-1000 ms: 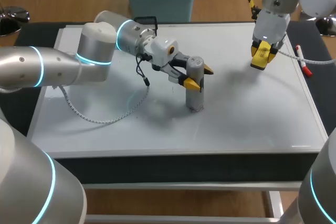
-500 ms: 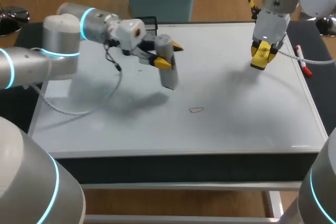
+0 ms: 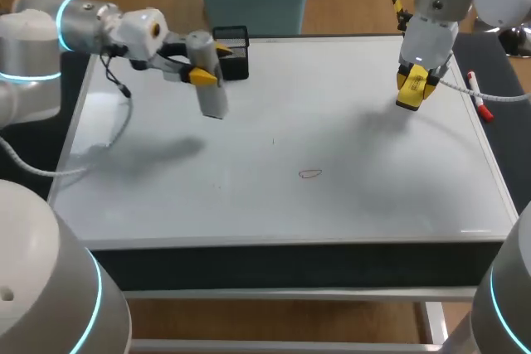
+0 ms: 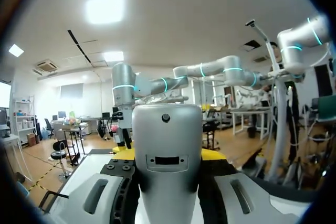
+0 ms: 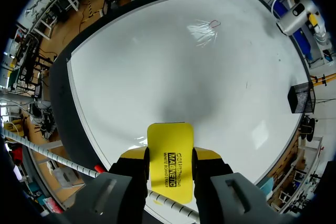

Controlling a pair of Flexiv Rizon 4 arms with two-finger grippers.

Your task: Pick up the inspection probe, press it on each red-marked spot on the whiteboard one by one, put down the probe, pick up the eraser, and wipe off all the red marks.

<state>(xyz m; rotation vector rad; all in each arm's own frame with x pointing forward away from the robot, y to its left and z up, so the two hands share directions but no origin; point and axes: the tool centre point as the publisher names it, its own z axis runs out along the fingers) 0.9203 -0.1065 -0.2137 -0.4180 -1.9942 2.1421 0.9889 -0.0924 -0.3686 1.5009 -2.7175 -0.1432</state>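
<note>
My left gripper (image 3: 202,66) is shut on the grey cylindrical probe (image 3: 209,82), which hangs tilted above the whiteboard's (image 3: 373,196) back left, beside a black holder (image 3: 233,55). In the left wrist view the probe (image 4: 167,140) stands upright between the fingers. A red ring mark (image 3: 310,174) lies near the board's middle, and the right wrist view shows this mark (image 5: 212,23) far ahead. My right gripper (image 3: 412,93) hovers over the back right of the board, shut on the yellow eraser (image 5: 169,163).
A red marker pen (image 3: 478,95) lies on the dark table edge to the right of the board. A thin dark stroke (image 3: 273,140) shows on the board left of the mark. My left arm's cable (image 3: 116,101) hangs over the board's left side.
My left arm lifted the probe off the spot near the middle and carried it back and to the left, uncovering the red ring mark. The right arm stayed still.
</note>
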